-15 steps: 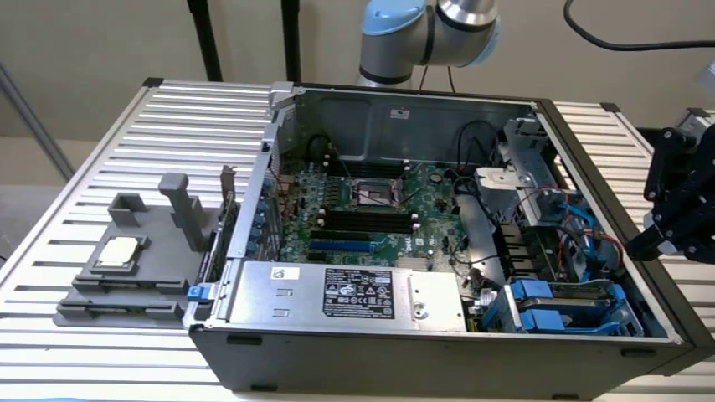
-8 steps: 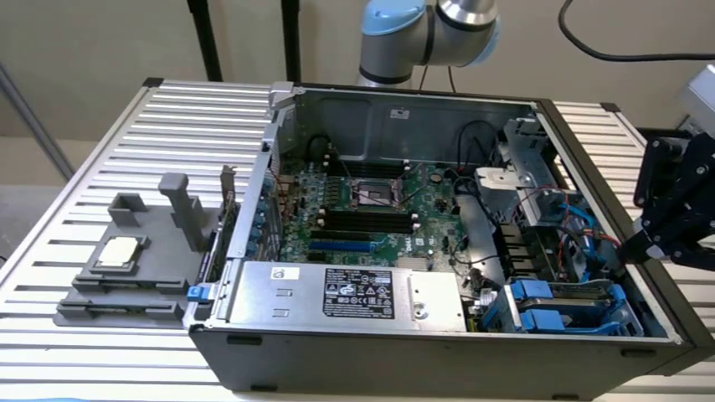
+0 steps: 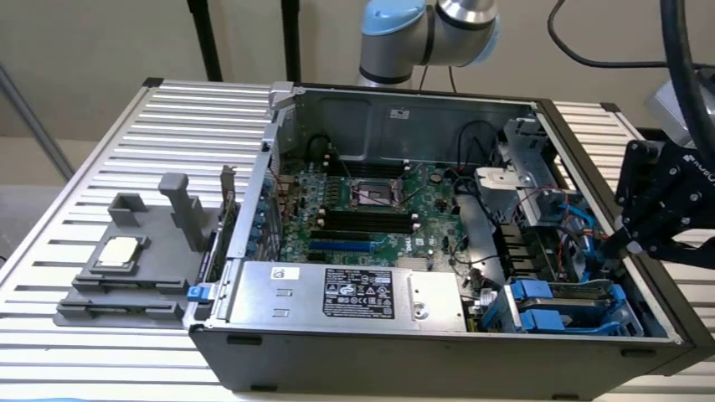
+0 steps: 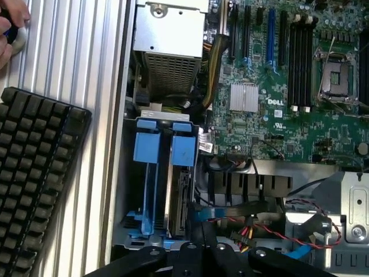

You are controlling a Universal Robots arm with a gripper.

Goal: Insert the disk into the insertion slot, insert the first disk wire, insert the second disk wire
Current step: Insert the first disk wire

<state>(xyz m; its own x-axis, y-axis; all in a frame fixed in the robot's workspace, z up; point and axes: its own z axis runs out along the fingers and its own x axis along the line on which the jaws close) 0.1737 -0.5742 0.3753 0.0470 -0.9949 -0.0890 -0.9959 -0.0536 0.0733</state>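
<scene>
over the exterior view's right end, gripper (image 3: 614,251) closed, tips at the blue wire (image 4: 216,211). disk (image 4: 180,202) sits lengthwise just ahead.

Table (image 3: 134,142): ribbed silver aluminium slats.
Wall (image 3: 79,42): plain beige, behind the table.
Posts (image 3: 204,38): two black uprights before the wall.
Light: even and soft.

Insertion slot (image 4: 151,190): grey sheet metal, blue plastic rails; table (image 3: 167,151): ribbed bare metal; fixture tray (image 3: 123,289): matt grey plastic.
</scene>
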